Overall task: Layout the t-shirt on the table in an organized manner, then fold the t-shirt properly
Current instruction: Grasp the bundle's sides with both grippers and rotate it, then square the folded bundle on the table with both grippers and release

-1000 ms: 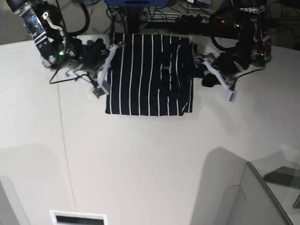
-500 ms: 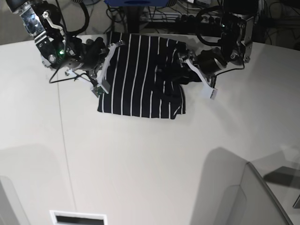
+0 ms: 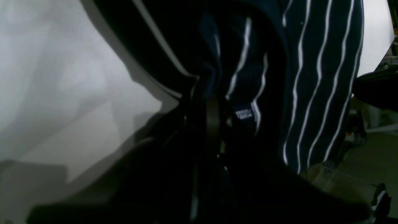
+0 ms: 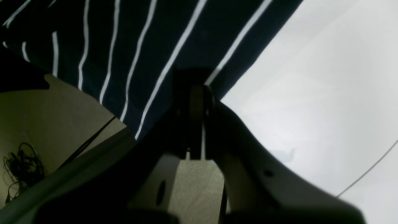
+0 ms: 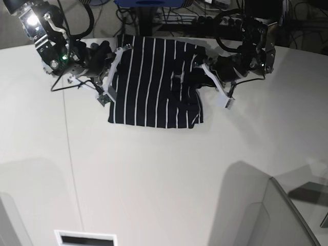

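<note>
Matte white table [image 5: 154, 179]; dark navy white-striped cloth t-shirt [image 5: 154, 84] at 12 o'clock; fold step under way, as judged; right gripper [image 5: 119, 52] pinches the shirt's 9 o'clock edge; left gripper [image 5: 201, 69] pinches the bunched cloth at its 3 o'clock side; next: carry the fold across.

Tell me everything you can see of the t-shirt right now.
The t-shirt is dark navy soft cloth with thin white stripes, lying on the white table near its far edge as a roughly rectangular folded shape. Its side by the left arm is bunched and rumpled, with a small white label showing in the folds. The right claw is shut on the opposite edge. The left claw sits pressed into the bunched cloth; it is closed on a pinch of it.
</note>
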Motion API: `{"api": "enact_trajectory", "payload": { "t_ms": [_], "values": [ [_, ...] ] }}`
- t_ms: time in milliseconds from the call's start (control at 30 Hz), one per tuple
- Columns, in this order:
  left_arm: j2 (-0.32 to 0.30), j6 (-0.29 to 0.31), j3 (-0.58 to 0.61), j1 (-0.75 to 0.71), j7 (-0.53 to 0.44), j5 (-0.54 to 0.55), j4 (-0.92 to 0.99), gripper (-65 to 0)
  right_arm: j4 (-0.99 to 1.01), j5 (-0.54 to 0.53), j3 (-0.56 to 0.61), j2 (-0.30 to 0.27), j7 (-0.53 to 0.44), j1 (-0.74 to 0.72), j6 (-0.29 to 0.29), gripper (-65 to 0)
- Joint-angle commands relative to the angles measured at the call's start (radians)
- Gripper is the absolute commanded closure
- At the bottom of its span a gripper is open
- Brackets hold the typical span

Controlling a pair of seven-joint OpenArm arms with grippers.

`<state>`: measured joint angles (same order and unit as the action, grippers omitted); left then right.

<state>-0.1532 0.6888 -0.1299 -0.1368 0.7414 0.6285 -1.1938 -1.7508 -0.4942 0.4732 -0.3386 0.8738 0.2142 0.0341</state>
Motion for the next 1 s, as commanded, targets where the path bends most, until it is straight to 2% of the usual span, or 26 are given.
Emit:
{"api": "enact_trajectory", "payload": {
  "t_ms": [0,100,233,367,600,967],
  "values": [
    [-0.018,0.009,-0.003,0.010,-0.010,0.009,-0.016,0.0,-0.013,-0.010,-0.004,-0.006,-0.014,-0.008,0.002,-0.2],
    [-0.058,0.009,0.029,0.041,0.022,0.009,-0.014,0.0,-0.013,-0.010,-0.004,-0.006,-0.014,-0.009,0.002,-0.2],
    [-0.156,0.009,0.164,0.121,0.046,0.004,-0.016,0.0,-0.013,-0.010,-0.006,-0.017,-0.014,-0.009,0.002,-0.2],
    [-0.217,0.009,0.319,0.214,0.046,-0.095,-0.016,0.0,-0.013,-0.010,-0.021,-0.017,-0.015,-0.008,-0.004,-0.2],
    [-0.201,0.009,0.583,0.369,0.043,-0.408,-0.016,0.0,-0.014,-0.011,-0.245,0.031,-0.015,0.049,0.000,-0.2],
    [-0.027,0.009,0.778,0.490,0.039,-0.721,-0.011,0.0,-0.014,-0.011,-0.529,0.103,-0.015,0.118,0.000,-0.2]
  ]
}}
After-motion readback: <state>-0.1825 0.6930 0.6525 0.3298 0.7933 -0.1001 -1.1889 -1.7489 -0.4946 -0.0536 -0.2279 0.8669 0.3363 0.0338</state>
